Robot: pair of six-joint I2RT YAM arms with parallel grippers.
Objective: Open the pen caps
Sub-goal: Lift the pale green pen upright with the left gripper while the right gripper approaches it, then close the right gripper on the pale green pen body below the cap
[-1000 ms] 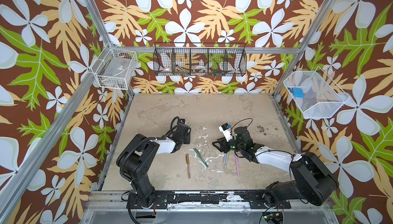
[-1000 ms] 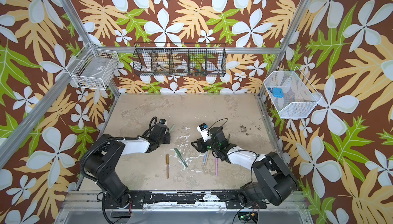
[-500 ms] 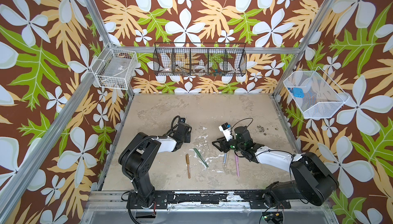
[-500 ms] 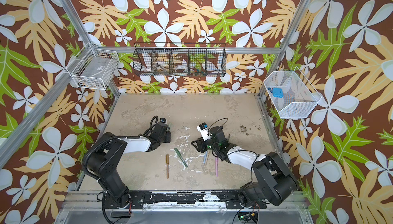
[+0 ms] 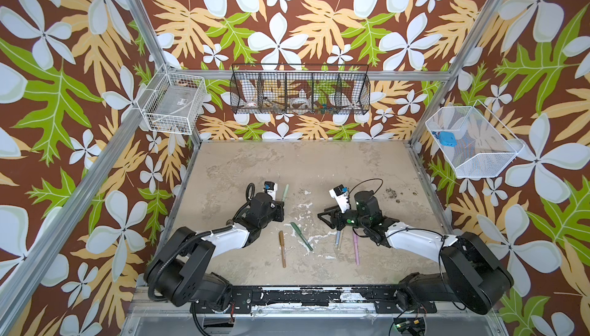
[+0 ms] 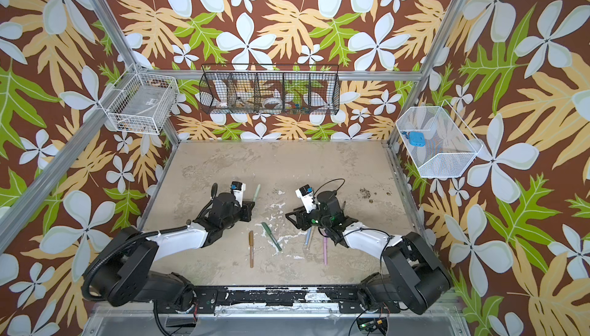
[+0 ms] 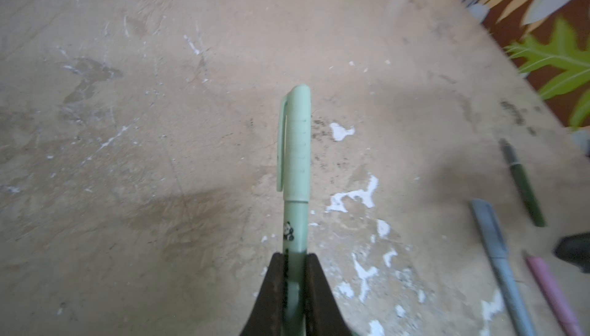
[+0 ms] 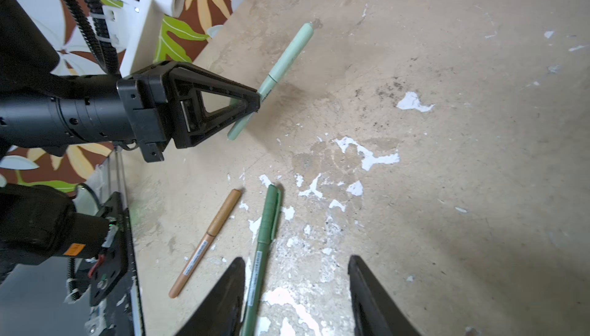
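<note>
Left end effector (image 7: 295, 262) clamping matte sage pen barrel (image 7: 298, 216); tubular clipped sage pen cap (image 7: 297, 146) sitting on it, above scuffed bench (image 7: 127, 111). Right end effector (image 8: 297, 270) hanging open. Mesh basket (image 5: 479, 165) holding blue block (image 5: 445, 138).

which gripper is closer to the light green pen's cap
Left. The left gripper is shut on the light green pen below its cap; the right gripper stands open farther off, by the dark green pen.
</note>
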